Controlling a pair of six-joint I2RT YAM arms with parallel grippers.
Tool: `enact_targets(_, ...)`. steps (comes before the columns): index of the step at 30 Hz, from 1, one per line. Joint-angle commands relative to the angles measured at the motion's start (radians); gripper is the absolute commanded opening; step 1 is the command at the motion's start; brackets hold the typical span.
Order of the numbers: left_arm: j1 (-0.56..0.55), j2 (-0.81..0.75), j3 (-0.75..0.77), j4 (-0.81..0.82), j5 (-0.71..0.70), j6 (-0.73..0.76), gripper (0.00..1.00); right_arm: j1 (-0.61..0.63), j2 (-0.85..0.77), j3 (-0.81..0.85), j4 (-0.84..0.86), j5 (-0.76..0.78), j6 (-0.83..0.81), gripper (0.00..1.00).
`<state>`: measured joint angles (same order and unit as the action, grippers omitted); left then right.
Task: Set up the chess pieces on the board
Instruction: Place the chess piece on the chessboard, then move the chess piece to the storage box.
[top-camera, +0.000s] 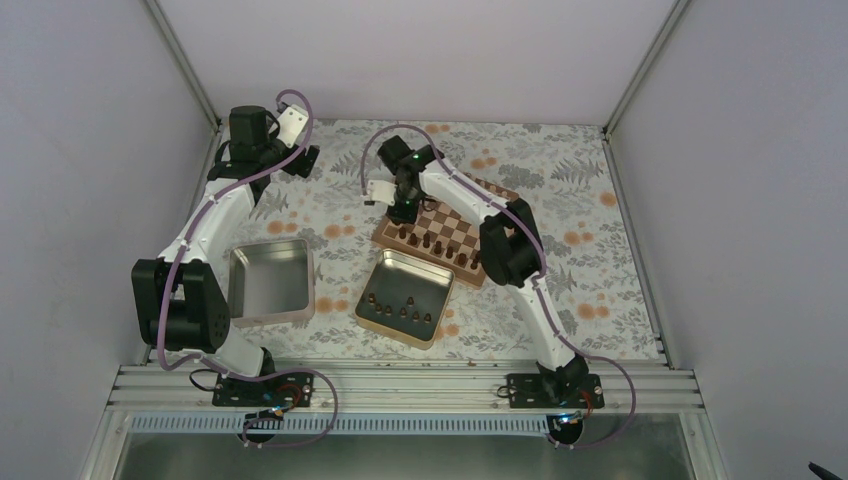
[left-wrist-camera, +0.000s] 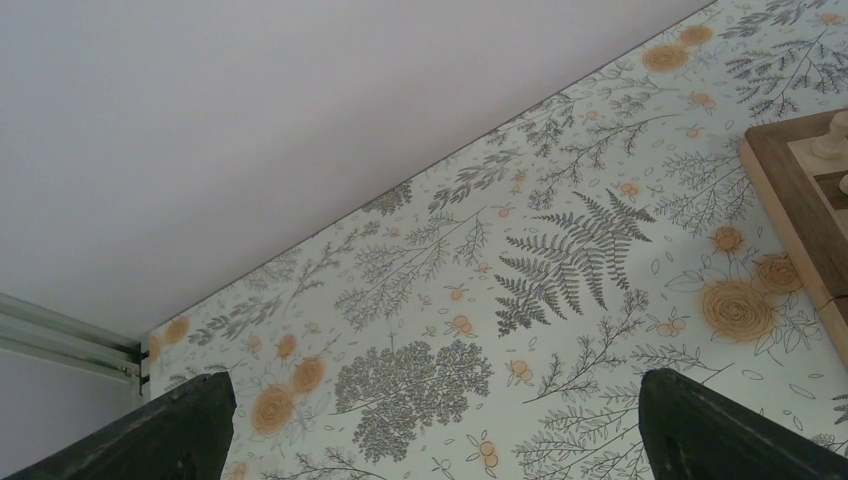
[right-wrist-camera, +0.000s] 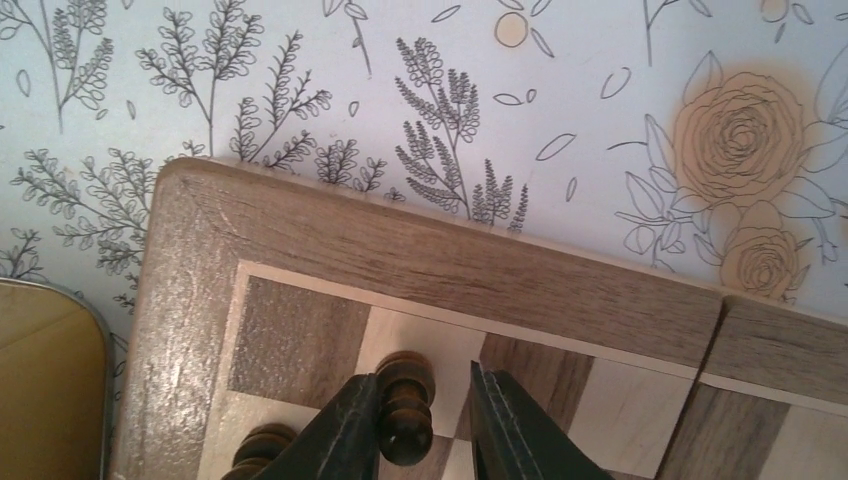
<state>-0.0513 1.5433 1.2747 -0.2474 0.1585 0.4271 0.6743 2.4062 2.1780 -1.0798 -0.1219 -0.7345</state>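
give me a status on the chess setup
Left gripper open, over bare tablecloth. Right gripper jaws slightly apart around a dark piece standing on the board near its corner. Neighbour piece close beside one finger; more pieces in the tin.

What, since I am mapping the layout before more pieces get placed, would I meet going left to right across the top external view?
Left arm's elbow → empty tin → tin holding dark chess pieces → right arm's base. The board overlaps that second tin, so I leave it out.

Plain pale walls (top-camera: 420, 50), aluminium corner posts (top-camera: 182, 62), fern-and-rose patterned tablecloth (top-camera: 570, 175)
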Motion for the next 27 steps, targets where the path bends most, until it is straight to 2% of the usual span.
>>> enact_targets(1,0.005,-0.023,-0.006,0.015,0.009,0.006,1.00,-0.010,-0.033,0.019,0.031,-0.008,0.008,0.26)
enact_targets(11,0.005,-0.027,0.003,0.006,0.022,0.006,1.00,0.001,-0.174,-0.008,-0.015,-0.015,0.021,0.33)
enact_targets(16,0.005,-0.029,0.007,0.004,0.018,0.007,1.00,0.003,-0.240,-0.015,-0.067,-0.079,0.026,0.34)
enact_targets(19,0.005,-0.027,0.008,0.006,0.016,0.006,1.00,0.012,-0.277,-0.033,-0.157,-0.151,0.000,0.37)
enact_targets(21,0.004,-0.022,0.008,0.007,0.012,0.007,1.00,0.040,-0.313,-0.112,-0.194,-0.154,-0.020,0.38)
enact_targets(24,0.004,-0.014,0.009,0.007,0.010,0.006,1.00,0.096,-0.394,-0.316,-0.102,-0.072,-0.001,0.38)
enact_targets(27,0.005,-0.015,0.012,0.005,0.004,0.004,1.00,0.120,-0.438,-0.418,-0.062,-0.056,0.030,0.37)
